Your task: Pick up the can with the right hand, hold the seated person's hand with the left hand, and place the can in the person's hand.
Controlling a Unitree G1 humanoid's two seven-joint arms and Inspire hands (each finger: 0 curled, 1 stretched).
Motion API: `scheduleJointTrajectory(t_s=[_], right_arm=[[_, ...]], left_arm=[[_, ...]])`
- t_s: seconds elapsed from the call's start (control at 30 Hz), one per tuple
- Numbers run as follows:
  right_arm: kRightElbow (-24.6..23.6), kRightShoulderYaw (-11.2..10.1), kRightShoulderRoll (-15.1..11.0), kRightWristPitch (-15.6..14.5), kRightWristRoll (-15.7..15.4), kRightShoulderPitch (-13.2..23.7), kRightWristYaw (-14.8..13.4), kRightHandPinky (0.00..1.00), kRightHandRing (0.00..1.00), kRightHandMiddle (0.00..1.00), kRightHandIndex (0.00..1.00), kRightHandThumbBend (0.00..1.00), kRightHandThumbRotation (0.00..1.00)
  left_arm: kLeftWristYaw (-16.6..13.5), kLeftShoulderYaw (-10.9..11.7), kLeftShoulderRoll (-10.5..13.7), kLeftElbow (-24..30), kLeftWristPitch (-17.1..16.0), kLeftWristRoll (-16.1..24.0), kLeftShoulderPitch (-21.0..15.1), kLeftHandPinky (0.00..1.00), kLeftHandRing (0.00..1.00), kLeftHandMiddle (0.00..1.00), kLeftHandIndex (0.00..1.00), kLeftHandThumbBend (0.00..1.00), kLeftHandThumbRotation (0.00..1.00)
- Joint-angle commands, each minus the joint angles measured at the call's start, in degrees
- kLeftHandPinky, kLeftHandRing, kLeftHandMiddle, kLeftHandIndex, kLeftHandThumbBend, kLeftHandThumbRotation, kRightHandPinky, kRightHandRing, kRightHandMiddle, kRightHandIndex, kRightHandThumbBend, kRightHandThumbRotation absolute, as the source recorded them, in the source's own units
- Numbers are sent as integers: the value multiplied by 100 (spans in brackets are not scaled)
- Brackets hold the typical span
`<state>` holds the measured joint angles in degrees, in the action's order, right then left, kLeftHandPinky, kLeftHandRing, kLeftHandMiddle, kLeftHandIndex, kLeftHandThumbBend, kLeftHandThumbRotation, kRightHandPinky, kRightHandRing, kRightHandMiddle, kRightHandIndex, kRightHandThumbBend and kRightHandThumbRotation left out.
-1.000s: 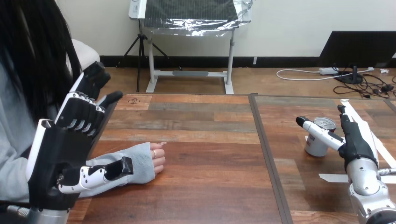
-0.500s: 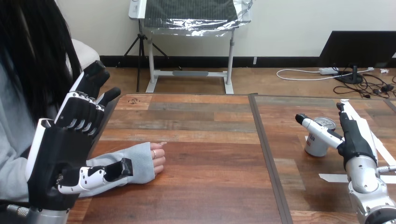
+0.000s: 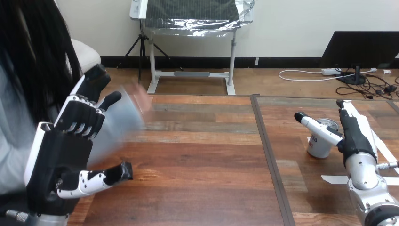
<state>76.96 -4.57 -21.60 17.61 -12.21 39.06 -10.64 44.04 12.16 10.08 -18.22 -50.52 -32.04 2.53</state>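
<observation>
A silver can (image 3: 323, 141) stands upright on the right half of the table. My right hand (image 3: 354, 137) is open around it: its thumb reaches across the can's near left side and its fingers stand on the far right side, apart from the can. My left hand (image 3: 63, 153) is raised at the left, open, palm turned toward the table's middle. The person's hand (image 3: 138, 100) in a grey sleeve is lifted off the table and blurred, just right of my left hand's fingers, not touching them.
White tape strips (image 3: 335, 179) lie on the table (image 3: 202, 155) near the can and along the right edge. A seam (image 3: 268, 155) divides the two table halves.
The person's hand has lifted off the table and swung up beside my left hand's fingers. My right hand has edged slightly forward around the can.
</observation>
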Motion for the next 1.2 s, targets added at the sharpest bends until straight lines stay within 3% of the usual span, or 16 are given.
scheduleJointTrajectory(t_s=[0.0,0.23,0.37,0.47,0.53,0.6,0.67,0.77,0.83,0.87,0.93,1.17], right_arm=[[-1,23,63,-6,-36,545,-64,100,100,100,100,100,56],[12,-98,89,-51,87,552,57,100,100,100,100,100,54],[21,-45,95,-146,17,557,-91,95,100,99,100,100,54],[21,-88,112,-157,52,554,-127,81,91,90,100,100,53],[19,-132,125,-147,93,551,-136,57,65,67,100,100,50],[16,-270,156,-154,243,555,-61,36,46,51,100,100,46],[14,-300,169,-145,272,548,-108,29,39,47,100,100,44],[15,-292,173,-118,256,528,-211,23,33,48,99,100,40],[18,-332,179,-107,294,519,-189,24,36,64,98,100,35],[21,-321,179,-109,275,510,-238,24,36,64,98,100,35],[24,-301,180,-113,239,500,-307,25,35,75,97,100,31],[29,-345,199,-86,252,455,-405,34,45,85,95,100,26]], left_arm=[[-17,20,-4,308,-42,-53,-152,89,98,97,92,100,30],[-4,45,16,282,-116,-25,-130,88,97,97,91,100,32],[0,58,23,289,-131,-28,-100,87,97,96,91,100,33],[-24,66,16,303,-135,-22,-73,87,97,96,91,100,33],[-84,77,10,331,-135,29,-39,86,97,96,91,100,33],[-83,66,12,379,-99,-3,-7,86,96,96,90,100,32],[-58,52,24,414,-61,-53,18,85,96,95,90,100,32],[-24,43,49,457,-22,-103,55,85,96,96,90,100,32],[-22,47,62,481,-14,-105,76,85,96,96,90,100,31],[-16,48,65,489,-13,-113,85,85,96,96,90,100,31],[-9,50,69,505,-9,-127,99,86,96,95,90,100,31],[-132,55,77,695,154,-84,235,86,95,95,89,100,30]])
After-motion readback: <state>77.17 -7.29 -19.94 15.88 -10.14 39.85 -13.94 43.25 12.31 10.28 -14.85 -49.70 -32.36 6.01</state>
